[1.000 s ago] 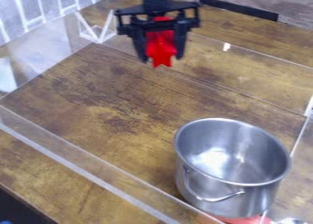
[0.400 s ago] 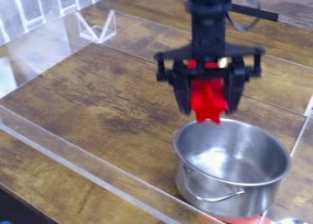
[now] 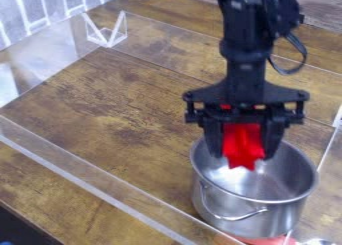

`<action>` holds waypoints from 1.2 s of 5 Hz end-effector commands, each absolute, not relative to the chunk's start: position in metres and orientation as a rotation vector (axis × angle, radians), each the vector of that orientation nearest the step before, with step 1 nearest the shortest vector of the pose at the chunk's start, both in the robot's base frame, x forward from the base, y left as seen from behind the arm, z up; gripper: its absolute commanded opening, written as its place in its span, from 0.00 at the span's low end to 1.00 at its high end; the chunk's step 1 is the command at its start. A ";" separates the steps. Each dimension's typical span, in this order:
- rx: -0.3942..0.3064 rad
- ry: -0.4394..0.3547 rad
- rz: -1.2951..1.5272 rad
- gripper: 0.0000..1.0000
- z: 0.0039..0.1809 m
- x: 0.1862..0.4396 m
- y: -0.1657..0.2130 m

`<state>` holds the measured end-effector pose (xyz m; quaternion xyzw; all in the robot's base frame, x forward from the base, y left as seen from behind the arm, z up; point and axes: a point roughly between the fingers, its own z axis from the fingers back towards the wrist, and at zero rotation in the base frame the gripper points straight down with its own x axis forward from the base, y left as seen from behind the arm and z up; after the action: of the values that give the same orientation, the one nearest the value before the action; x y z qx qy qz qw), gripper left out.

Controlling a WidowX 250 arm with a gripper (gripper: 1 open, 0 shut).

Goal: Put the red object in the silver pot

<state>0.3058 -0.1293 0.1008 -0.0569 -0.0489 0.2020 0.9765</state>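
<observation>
My gripper (image 3: 246,141) points straight down and is shut on the red object (image 3: 245,147), a bright red block held upright between the black fingers (image 3: 213,124). The block's lower end hangs just inside the mouth of the silver pot (image 3: 221,198), a shiny round steel pot at the lower right of the wooden table. A small loop handle (image 3: 238,217) shows on the pot's near side. The black arm rises from the gripper to the top of the picture.
A clear acrylic wall (image 3: 80,169) runs along the near left edge of the wooden tabletop (image 3: 120,99). A clear triangular stand (image 3: 103,29) sits at the back left. Something red and white (image 3: 305,240) peeks in at the bottom right corner.
The gripper has carried the red block from the back middle of the table toward the near right and lowered it, so it now hangs at the pot's mouth.
</observation>
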 end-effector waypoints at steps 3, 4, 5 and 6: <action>-0.085 -0.197 0.113 1.00 0.119 0.315 -0.128; -0.091 -0.190 0.046 1.00 0.117 0.315 -0.128; -0.088 -0.184 0.045 1.00 0.103 0.314 -0.125; -0.091 -0.190 0.044 1.00 0.087 0.314 -0.124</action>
<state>0.3096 -0.1286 0.0742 -0.0364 -0.0744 0.0136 0.9965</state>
